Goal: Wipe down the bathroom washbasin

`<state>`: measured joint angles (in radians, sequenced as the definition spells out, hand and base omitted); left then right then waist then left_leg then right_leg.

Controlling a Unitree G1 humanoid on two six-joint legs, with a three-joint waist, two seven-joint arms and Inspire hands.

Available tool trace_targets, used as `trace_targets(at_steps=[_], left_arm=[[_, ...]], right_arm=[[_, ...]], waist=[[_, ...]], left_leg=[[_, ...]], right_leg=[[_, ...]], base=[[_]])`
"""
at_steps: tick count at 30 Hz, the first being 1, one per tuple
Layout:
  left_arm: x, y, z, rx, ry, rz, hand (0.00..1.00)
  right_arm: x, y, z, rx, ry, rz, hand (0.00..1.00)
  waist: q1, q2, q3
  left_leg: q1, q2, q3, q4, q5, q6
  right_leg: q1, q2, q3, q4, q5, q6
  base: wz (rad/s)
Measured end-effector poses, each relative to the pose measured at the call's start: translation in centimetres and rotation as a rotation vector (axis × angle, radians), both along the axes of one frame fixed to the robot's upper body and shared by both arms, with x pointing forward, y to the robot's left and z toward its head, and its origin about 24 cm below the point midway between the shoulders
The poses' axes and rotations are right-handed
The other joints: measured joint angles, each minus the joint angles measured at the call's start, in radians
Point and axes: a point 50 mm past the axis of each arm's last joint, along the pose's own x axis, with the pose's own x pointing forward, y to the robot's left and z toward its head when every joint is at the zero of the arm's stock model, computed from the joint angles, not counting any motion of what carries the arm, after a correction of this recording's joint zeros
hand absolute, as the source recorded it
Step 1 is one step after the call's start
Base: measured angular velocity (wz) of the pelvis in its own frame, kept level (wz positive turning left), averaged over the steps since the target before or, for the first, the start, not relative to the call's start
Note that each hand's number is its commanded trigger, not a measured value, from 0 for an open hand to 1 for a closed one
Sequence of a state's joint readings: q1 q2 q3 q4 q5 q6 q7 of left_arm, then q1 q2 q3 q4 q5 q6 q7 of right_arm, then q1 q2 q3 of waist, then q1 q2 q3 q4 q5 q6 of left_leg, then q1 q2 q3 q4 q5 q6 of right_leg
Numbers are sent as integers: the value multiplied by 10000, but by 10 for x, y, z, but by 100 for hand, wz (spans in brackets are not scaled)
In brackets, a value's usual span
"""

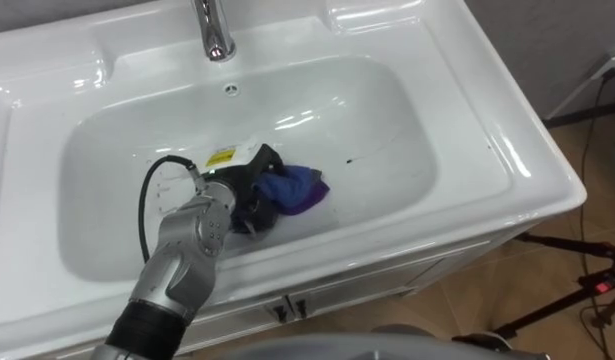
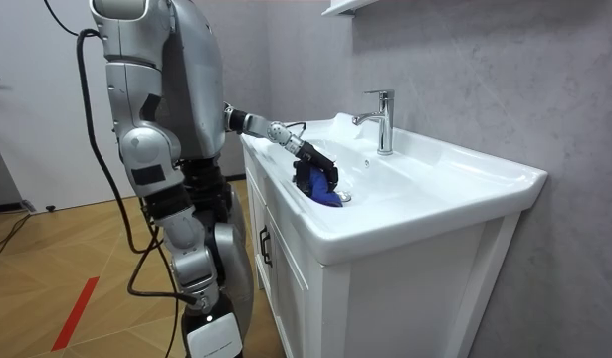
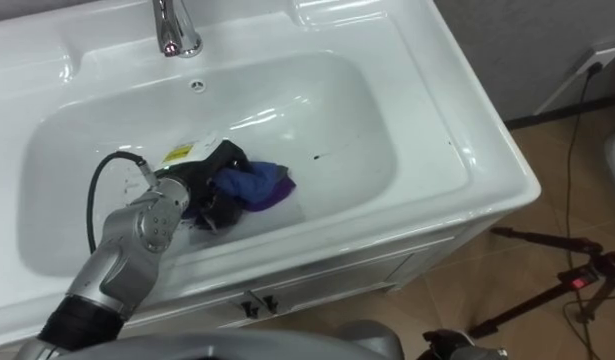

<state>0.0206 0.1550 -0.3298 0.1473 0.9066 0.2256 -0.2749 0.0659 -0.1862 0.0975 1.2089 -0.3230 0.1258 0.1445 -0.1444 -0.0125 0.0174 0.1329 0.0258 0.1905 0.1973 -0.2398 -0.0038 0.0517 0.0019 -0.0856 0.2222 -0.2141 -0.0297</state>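
Basin (image 1: 417,140): white, set in a vanity cabinet (image 2: 286,268); I stand at its front edge. The faucet (image 1: 215,30) sits at 12 o'clock on the rim.

My left robot hand (image 1: 245,192) is down in the bowl, toward 6 o'clock. Its fingers are curled and clamped on a blue-purple cloth (image 1: 295,188), which presses on the basin floor. A small dark speck (image 1: 349,158) lies at 2 o'clock from the cloth, near but apart.

Procedure, as I judge it:
1. Flatten the cloth under the palm.
2. Apply even downward pressure.
3. Sweep toward 2 o'clock, across the speck.
4. Work in overlapping passes up the walls.

Hold the wrist clear of the faucet. Loosening the grip mid-stroke will likely bunch the cloth.
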Motion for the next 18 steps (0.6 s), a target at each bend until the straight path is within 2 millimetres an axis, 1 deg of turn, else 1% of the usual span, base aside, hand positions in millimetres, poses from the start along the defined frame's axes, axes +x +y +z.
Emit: trace_targets(at_steps=[2, 4, 8, 13, 15, 17, 18], left_arm=[[1, -2, 1, 4, -25, -92, 100], [1, -3, 1, -5, -33, -119, 100], [2, -5, 2, -11, -80, -223, 100], [7, -16, 7, -27, -282, -696, 100], [9, -21, 10, -136, -379, -889, 100], [12, -26, 12, -249, -499, -1008, 100], [14, -27, 14, -368, -555, -1043, 100]], right_arm=[[0, 0, 0, 0, 16, -2, 0], [1, 2, 0, 27, 26, -9, 0], [0, 6, -2, 125, 45, -11, 0], [1, 8, -2, 83, -105, 12, 0], [2, 9, -2, -1, -125, 139, 0], [2, 10, -2, -40, -116, 332, 0], [2, 11, -3, -23, -116, 360, 0]], waist=[[-29, -1, -1], [-138, -19, -10], [-191, -39, -10], [-192, -33, -14], [-201, 24, -48], [-233, 18, -44], [-296, 36, -55]], left_leg=[[3, 1, 0, -1, 0, 0], [8, 5, 1, -1, 0, 0], [7, 10, 8, -1, 0, 0], [11, 6, 11, 3, 0, 0], [16, 20, 5, -2, 0, 0], [31, 39, 4, -9, 0, 0], [38, 106, 4, -7, 0, 0]], right_leg=[[0, 0, 2, -1, 0, 0], [-6, 5, 14, 7, 1, 0], [-10, 20, 42, -16, 2, -2], [4, 35, 82, -1, 28, 5], [2, 38, 132, -3, 49, 0], [6, 39, 198, 0, 72, -14], [30, 46, 206, -2, 79, -24]], base=[[0], [0], [-2], [-2], [-5], [-7], [0]])
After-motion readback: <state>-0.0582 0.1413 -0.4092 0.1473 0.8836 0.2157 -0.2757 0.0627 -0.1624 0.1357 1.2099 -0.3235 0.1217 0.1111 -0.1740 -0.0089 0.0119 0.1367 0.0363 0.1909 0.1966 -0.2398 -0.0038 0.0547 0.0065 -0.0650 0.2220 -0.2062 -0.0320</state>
